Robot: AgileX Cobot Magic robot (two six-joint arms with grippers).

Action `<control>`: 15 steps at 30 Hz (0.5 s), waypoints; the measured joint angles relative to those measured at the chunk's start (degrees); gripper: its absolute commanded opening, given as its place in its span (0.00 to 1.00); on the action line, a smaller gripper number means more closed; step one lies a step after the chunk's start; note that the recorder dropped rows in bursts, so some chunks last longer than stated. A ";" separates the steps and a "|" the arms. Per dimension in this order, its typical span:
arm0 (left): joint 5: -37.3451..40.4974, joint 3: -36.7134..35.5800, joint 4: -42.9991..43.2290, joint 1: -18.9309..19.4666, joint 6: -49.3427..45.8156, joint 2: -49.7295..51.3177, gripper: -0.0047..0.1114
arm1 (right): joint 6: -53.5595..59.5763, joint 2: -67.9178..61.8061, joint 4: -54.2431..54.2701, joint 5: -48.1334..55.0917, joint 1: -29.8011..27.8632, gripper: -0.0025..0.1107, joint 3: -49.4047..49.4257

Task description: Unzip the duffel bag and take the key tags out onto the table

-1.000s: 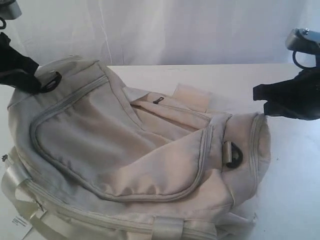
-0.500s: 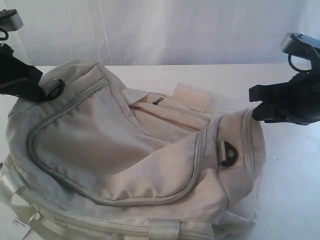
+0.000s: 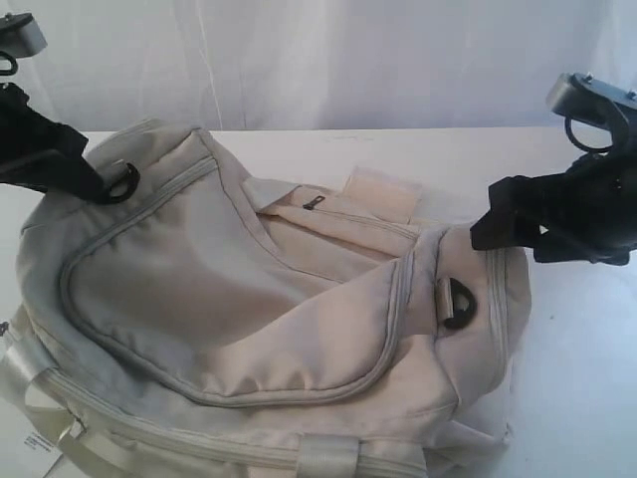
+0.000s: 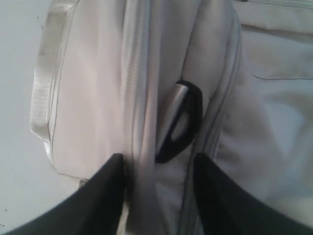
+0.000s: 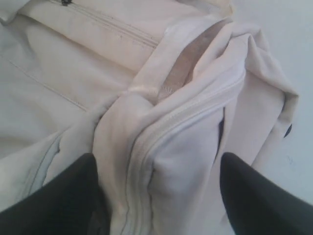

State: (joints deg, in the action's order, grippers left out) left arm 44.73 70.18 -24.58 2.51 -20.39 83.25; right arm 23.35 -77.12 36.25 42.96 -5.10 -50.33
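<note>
bag: large cream fabric duffel bag [image 3: 269, 299] fills centre and lower left of the exterior frame, lying on the white flat worktop [image 3: 587, 378]
flap: curved zip flap [image 3: 199, 289] slumped across the bag's middle; small dark zip pull [image 3: 315, 202] on the panel above it
left hand [image 3: 95, 181]: upper left, at the bag's end just beside a black D-ring [image 3: 124, 181] — fingers [image 4: 105, 196] opening, about half open, around a loose bunched fold of the zip seam
right hand [image 3: 508, 234]: right of frame at the other end, above the second black D-ring [image 3: 460, 302] — fingers [image 5: 58, 196] spread wide, bag's end corner bulging between them
handle: shiny webbing handle [image 3: 25, 373] at lower left edge
</note>
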 measured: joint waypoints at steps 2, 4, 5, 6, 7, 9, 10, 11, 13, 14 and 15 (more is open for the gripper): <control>0.12 0.00 -0.16 0.00 -0.15 -0.10 0.57 | 0.00 0.00 0.78 1.29 0.00 0.60 0.00; 0.19 0.00 -0.85 0.00 -0.27 -0.10 0.57 | 0.00 0.00 1.21 2.17 0.00 0.60 0.00; 0.35 0.00 -1.27 0.00 -0.64 0.14 0.57 | 0.00 0.00 1.30 2.40 0.00 0.60 0.00; 0.48 0.00 -1.69 0.00 -1.15 0.43 0.57 | 0.00 0.00 1.43 2.53 0.00 0.60 0.00; 0.72 0.00 -2.19 0.00 -1.50 1.07 0.57 | 0.00 0.00 1.43 2.53 0.00 0.60 0.00; 1.43 0.00 -3.13 0.00 -1.91 2.66 0.57 | 0.00 0.00 1.64 2.65 0.00 0.60 0.00; 1.84 0.00 -3.42 0.00 -1.99 3.26 0.57 | 0.00 0.00 1.78 2.77 0.00 0.60 0.00; 2.21 0.00 -3.88 0.00 -2.15 3.94 0.57 | 0.00 -0.09 1.91 2.77 0.00 0.60 0.00; 2.63 0.00 -4.17 0.00 -2.40 4.59 0.57 | 0.00 -0.35 1.91 2.77 0.00 0.60 0.00; 2.62 0.00 -4.27 0.00 -2.40 4.73 0.57 | 0.00 -0.48 1.91 2.77 0.00 0.60 0.00; 2.74 0.00 -4.39 0.00 -2.53 4.83 0.57 | 0.00 -0.78 2.02 2.77 0.00 0.60 0.00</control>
State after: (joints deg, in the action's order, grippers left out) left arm 47.47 70.18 -28.97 2.51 -22.92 88.08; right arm 23.35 -77.90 38.27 45.73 -5.10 -50.33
